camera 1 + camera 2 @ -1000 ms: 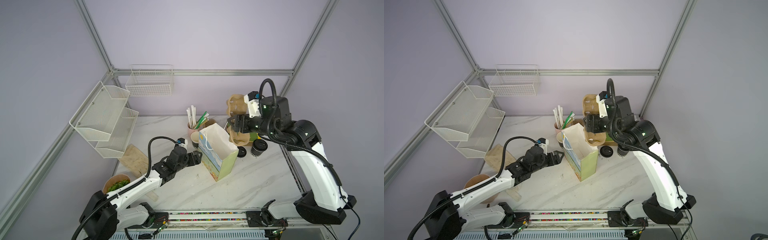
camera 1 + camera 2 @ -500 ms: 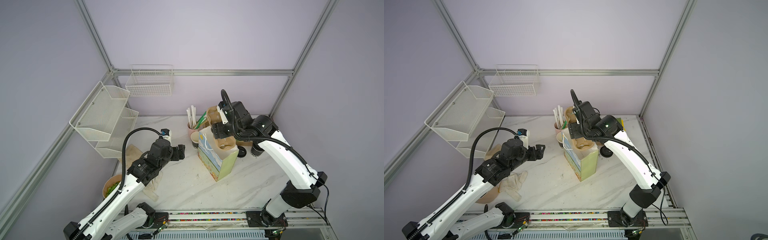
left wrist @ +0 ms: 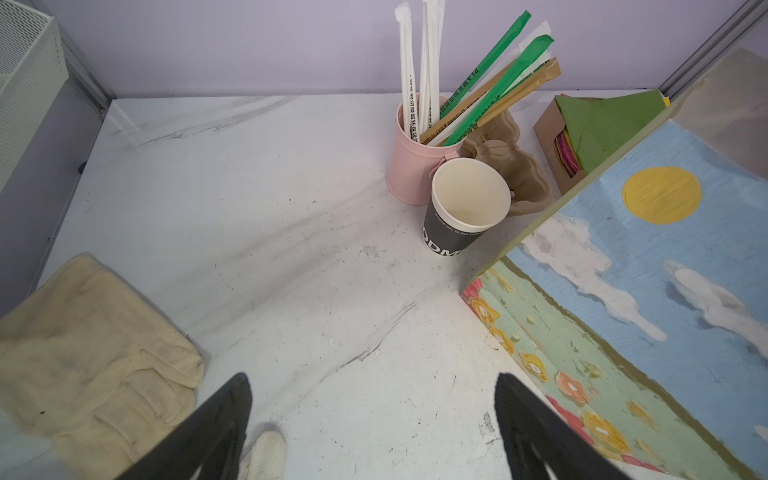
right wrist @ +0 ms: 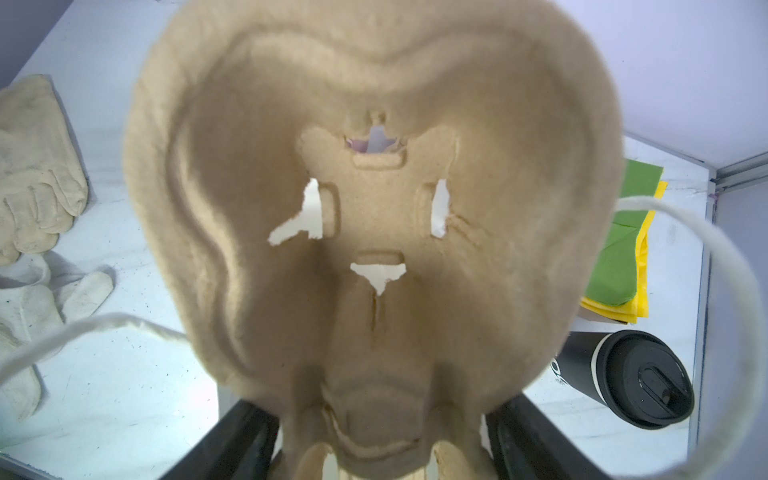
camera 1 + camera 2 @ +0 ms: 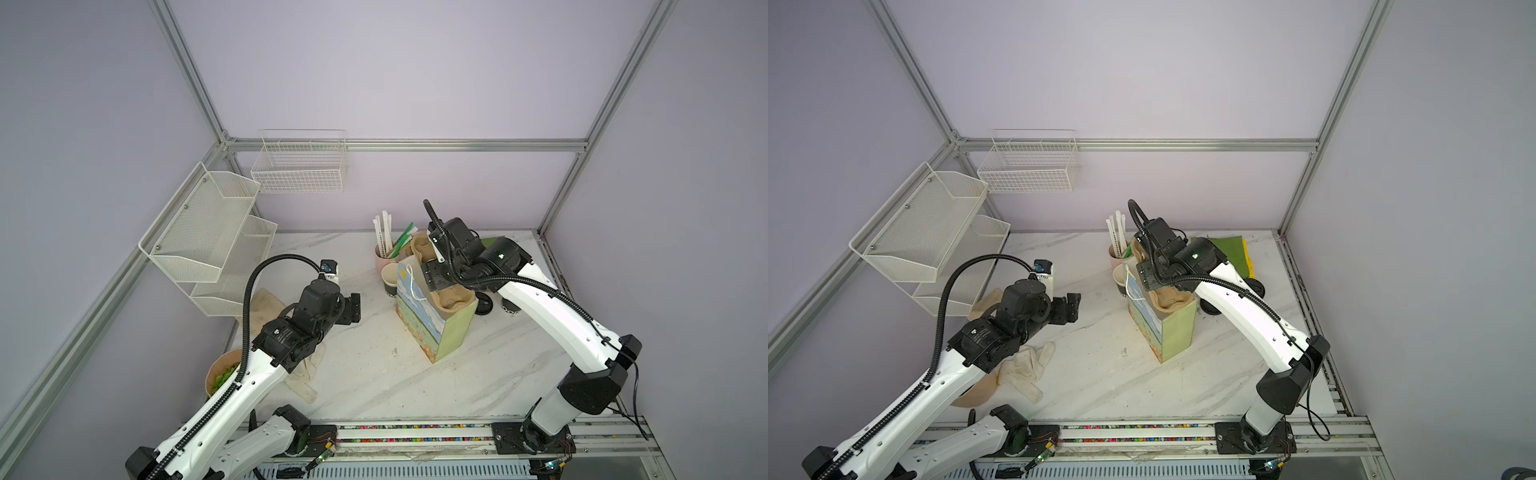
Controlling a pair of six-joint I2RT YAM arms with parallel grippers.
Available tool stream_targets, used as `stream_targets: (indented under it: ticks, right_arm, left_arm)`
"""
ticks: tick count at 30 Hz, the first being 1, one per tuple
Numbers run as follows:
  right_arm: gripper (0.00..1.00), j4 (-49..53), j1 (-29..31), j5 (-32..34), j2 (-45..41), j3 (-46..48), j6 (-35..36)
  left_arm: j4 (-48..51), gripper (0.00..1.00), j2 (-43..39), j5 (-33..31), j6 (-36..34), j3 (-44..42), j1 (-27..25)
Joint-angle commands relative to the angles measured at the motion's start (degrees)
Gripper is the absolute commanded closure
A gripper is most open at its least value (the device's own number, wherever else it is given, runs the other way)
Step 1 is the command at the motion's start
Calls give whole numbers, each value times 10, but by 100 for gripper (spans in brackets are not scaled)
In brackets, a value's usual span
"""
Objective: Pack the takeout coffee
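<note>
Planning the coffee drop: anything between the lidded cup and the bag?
Yes. The cup carrier fills the bag's mouth, gripped by the right gripper, whose arm hangs over the lidded cup. A loose black lid lies on the table between cup and bag.

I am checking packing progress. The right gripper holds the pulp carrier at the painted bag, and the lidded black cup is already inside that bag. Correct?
One part is wrong: the lidded black cup stands on the table outside the painted bag, as the right wrist view shows. The right gripper does hold the pulp carrier at the bag.
</note>
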State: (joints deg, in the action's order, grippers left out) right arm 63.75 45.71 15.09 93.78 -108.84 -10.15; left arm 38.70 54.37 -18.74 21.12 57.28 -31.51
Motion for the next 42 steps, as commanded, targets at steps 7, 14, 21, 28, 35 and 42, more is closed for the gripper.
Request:
stream_targets:
  ticks: [7,14,21,28,35,42]
  right_arm:
    - [22,22,3,1,7,30,-1]
    - [22,6,3,13,22,-31,-4]
    - [22,0,3,10,44,-38,0]
    - [22,-22,3,8,39,11,-1]
    - [22,-15,3,-4,27,40,-20]
    - [23,5,3,-6,7,62,-45]
  left_arm:
    - [-12,9,-17,-3,-17,-1,5]
    - [-12,10,-21,1,-16,-3,7]
    - [-13,10,-25,0,-17,-5,8]
    - [-13,10,-25,3,-17,-6,8]
    - [-13,10,-22,5,-17,-5,9]
    - [-13,10,-23,9,-18,-4,12]
